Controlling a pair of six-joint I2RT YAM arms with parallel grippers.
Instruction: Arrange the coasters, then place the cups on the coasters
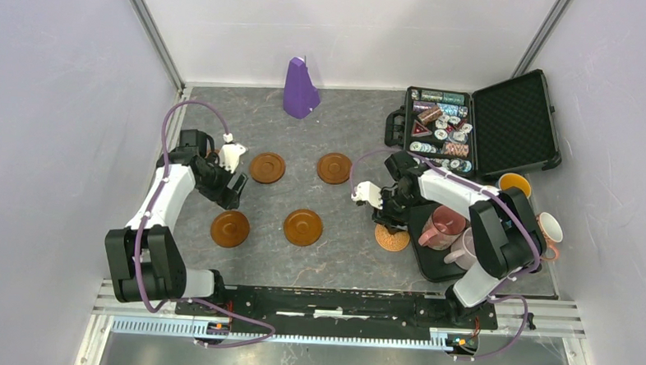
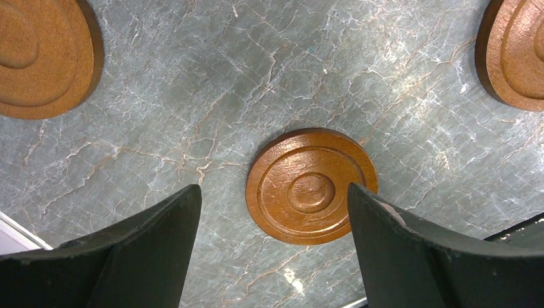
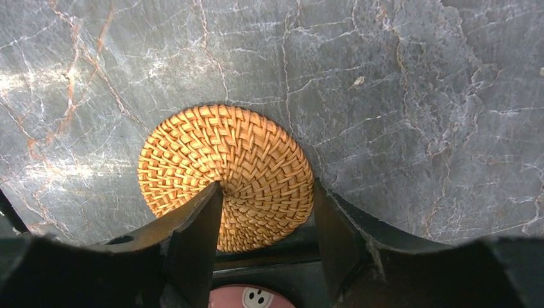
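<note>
Marbled tbl [image 3: 385,77], woven round coaster [image 3: 224,160], ringed wood discs [image 2: 311,186]

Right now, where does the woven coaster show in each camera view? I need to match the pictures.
Top external: woven coaster lies right of centre, under the right tool.
Left wrist: not in it; only smooth brown coasters show.
Right wrist: lower centre, partly behind the tool's fingers.
Shared landmark: the pink cup, close beside the coaster in both views.

We are seeing five coasters [image 1: 302,227] lying in two rows on the desk [image 1: 341,261]. A sixth coaster [image 1: 392,238] is lying right of them, just beside the tray [image 1: 434,267] holding cups [image 1: 443,226], with a case [image 1: 516,117] sitting behind.
</note>
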